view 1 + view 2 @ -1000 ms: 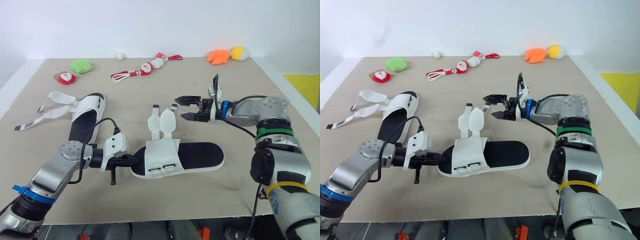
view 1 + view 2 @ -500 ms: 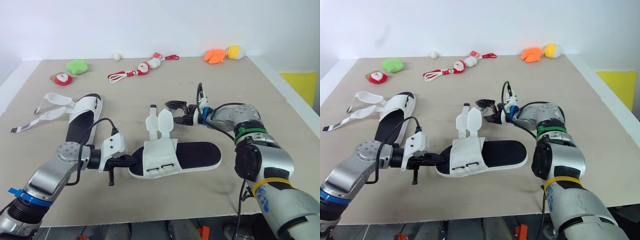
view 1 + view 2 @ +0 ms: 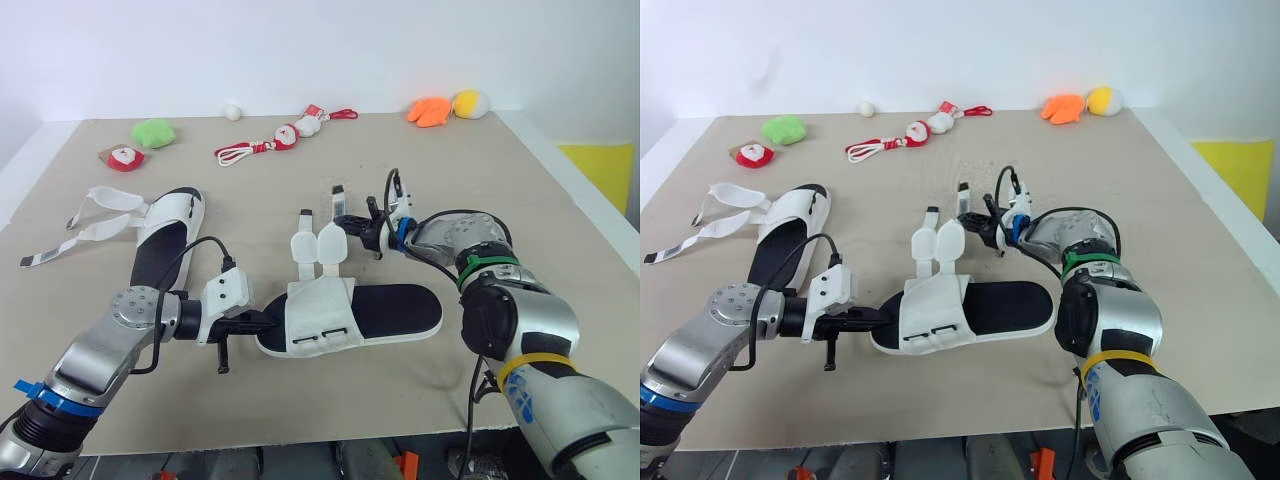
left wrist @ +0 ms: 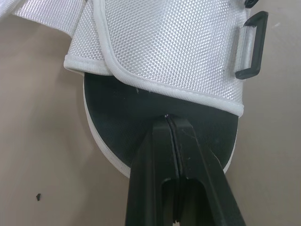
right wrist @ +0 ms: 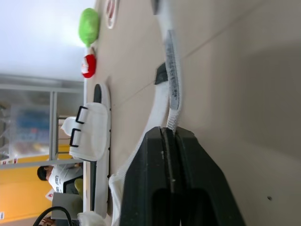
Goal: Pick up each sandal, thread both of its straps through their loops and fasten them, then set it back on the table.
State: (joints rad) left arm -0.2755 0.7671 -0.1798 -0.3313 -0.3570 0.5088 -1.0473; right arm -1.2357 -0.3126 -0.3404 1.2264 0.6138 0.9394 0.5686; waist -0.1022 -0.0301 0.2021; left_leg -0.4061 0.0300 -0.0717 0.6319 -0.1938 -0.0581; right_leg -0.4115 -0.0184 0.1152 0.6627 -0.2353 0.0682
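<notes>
1. Right claw (image 3: 352, 222) pinched shut on one strap (image 5: 172, 80) of near sandal (image 3: 385, 310), strap tip raised; left claw (image 3: 262, 322) shut, pressing on top of that sandal's sole, sole resting on desk (image 3: 470, 170).
2. Progress: early; no strap threaded, loops (image 4: 249, 46) empty; second sandal (image 3: 172, 232) lies unfastened at robot's left, straps splayed.
3. Beige desk; plush toys (image 3: 153, 132) along far edge; white wall (image 3: 320, 40) behind.

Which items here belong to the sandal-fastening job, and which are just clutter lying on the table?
Job: near sandal, its strap pinched by the right gripper, left gripper at its sole, far sandal with straps loose.
Lying about: green plush, red-and-white plush, white ball, red-and-white toys on a cord, orange plush, yellow plush.
</notes>
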